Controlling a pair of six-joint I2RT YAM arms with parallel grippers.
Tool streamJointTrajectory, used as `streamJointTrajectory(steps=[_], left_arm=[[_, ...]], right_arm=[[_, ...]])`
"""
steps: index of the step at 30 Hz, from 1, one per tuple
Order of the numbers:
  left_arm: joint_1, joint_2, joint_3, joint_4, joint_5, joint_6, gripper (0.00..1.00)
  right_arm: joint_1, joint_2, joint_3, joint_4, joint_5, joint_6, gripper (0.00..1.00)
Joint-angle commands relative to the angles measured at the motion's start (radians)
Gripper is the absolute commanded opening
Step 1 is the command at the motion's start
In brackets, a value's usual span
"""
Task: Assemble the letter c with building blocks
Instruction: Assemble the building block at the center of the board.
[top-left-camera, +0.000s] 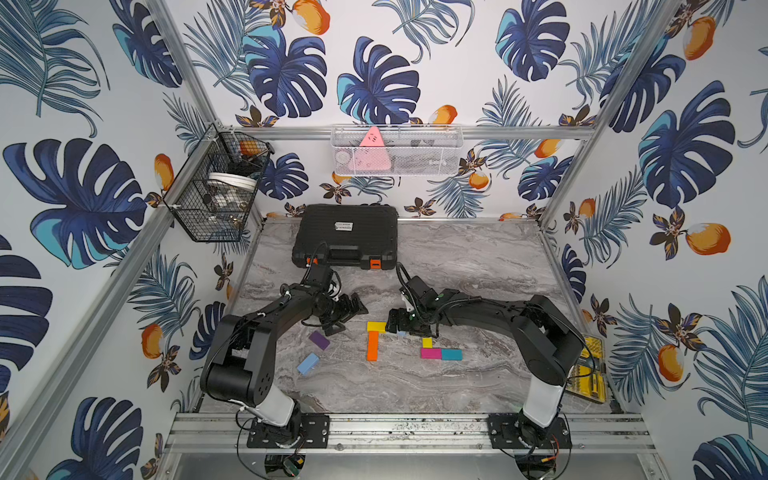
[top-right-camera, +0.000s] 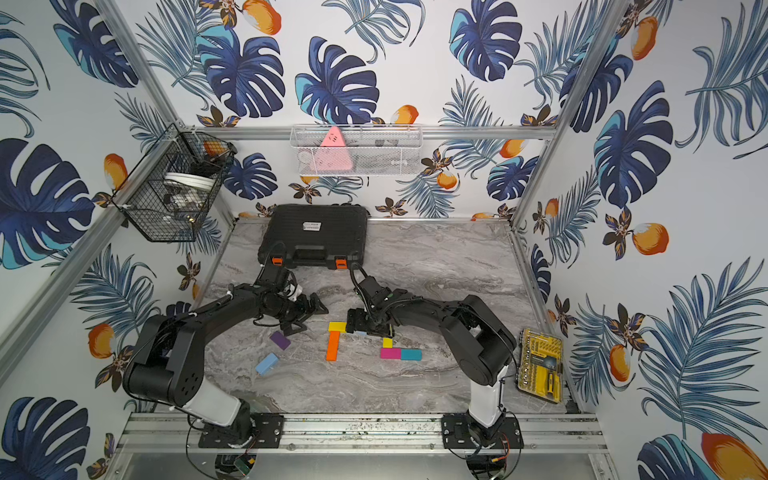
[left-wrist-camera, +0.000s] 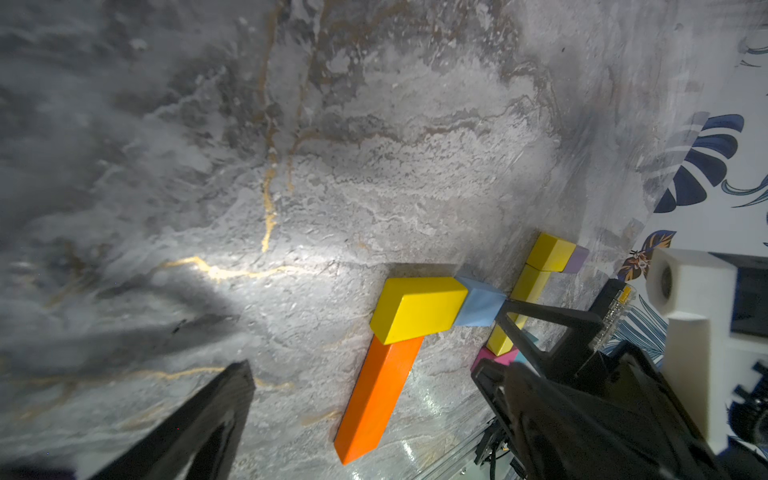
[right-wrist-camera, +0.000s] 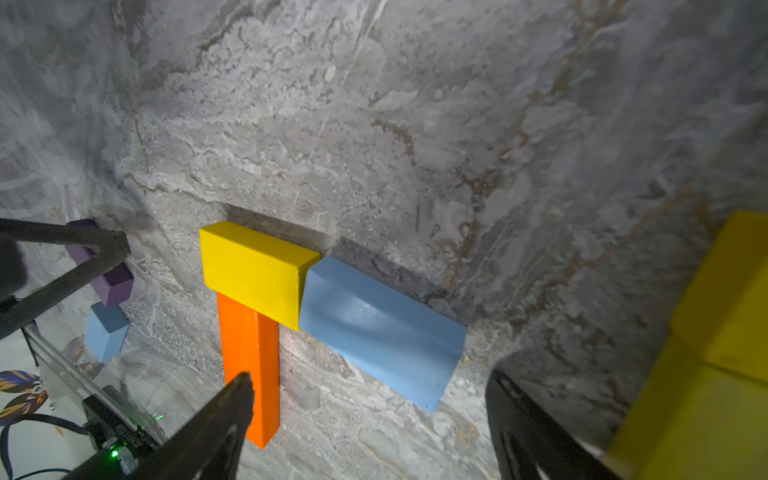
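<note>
Over the light blue block (right-wrist-camera: 382, 332), the right pincer (right-wrist-camera: 370, 376) hangs with its jaws wide apart, gripping nothing. The block lies flat on the tabletop (top-left-camera: 457, 266), one end against the yellow block (right-wrist-camera: 253, 274). An orange block (right-wrist-camera: 249, 357) meets the yellow block at a right angle. Left of the yellow block the left pincer (top-left-camera: 347, 318) gapes empty too, with a purple block (top-left-camera: 319, 340) close by. Right of the yellow block, well apart, a magenta block (top-left-camera: 430, 353) and a teal block (top-left-camera: 451, 354) touch end to end.

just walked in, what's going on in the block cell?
Two arms are laying blocks into a C. The right gripper hangs open over a light blue block, which lies against the yellow block capping the orange block. The left gripper is open and empty beside the purple block. Magenta block and teal block lie end to end nearby.
</note>
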Motion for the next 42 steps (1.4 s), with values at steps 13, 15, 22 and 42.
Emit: streamJointTrajectory(steps=[13,15,22,42], left_arm=[[-0.002,0.005,0.007,0.011,0.001,-0.009,0.99],[0.0,0.007,0.006,0.012,0.002,-0.01,0.99],[-0.003,0.008,0.004,0.015,0.001,-0.01,0.99],[-0.003,0.016,0.004,0.017,0.001,-0.008,0.99]], right_arm=[[-0.034,0.025,0.015,0.046,-0.044,0.034,0.89],[-0.039,0.026,0.011,0.052,-0.052,0.039,0.89],[-0.051,0.028,0.006,0.068,-0.072,0.047,0.89],[-0.076,0.041,0.001,0.104,-0.119,0.058,0.88]])
